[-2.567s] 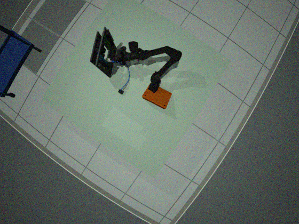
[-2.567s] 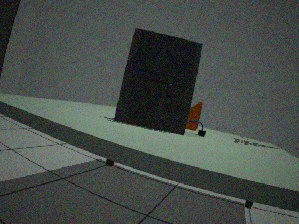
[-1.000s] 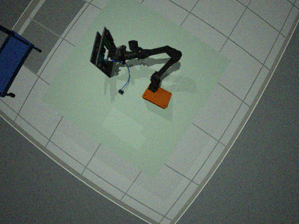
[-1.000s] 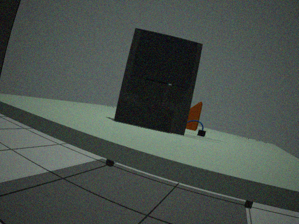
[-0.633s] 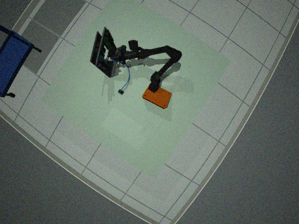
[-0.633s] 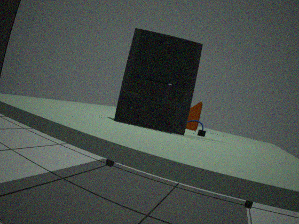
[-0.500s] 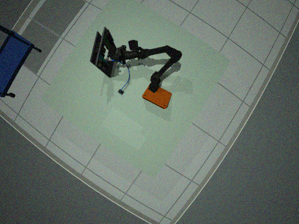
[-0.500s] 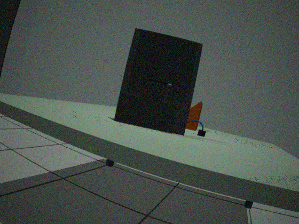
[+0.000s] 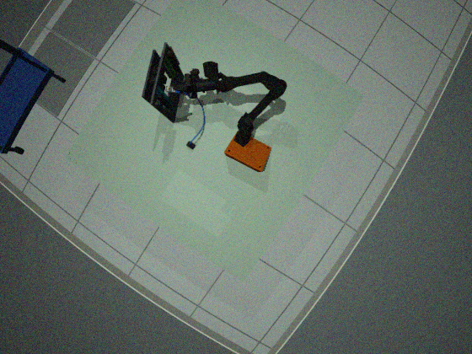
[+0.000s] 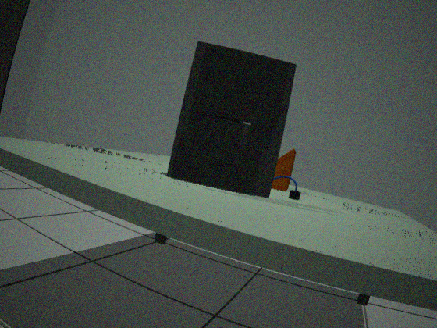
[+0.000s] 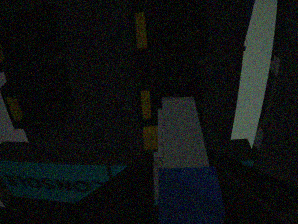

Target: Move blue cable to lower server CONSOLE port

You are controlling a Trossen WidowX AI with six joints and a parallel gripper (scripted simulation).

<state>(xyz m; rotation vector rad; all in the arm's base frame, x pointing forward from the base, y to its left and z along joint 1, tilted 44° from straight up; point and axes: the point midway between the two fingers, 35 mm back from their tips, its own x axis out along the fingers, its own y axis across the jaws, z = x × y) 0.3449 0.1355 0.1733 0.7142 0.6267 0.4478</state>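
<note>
Gripper [image 9: 176, 88] clenched on plug [image 11: 184, 132], prob. out of upper port, tho can't confirm; lower CONSOLE push, click & release prob. left

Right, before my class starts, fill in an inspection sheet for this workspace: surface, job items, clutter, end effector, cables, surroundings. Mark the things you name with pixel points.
Surface: pale green top [image 9: 190, 202] [image 10: 218, 211].
Job items: dark upright server unit [image 9: 169, 110] [image 10: 234, 117]; plug [image 11: 182, 132], grey with a blue rear part; whether it sits in a port, cannot tell.
Clutter: nothing seen.
End effector [image 9: 174, 88]: shut on the plug.
Cables: blue cable [image 9: 204, 119] [image 10: 295, 181], curving to a small black block [image 9: 190, 145] [image 10: 294, 194].
Surroundings: orange base plate [image 9: 257, 153] [image 10: 286, 168] under the arm; blue cart [image 9: 13, 99] beyond the top.
</note>
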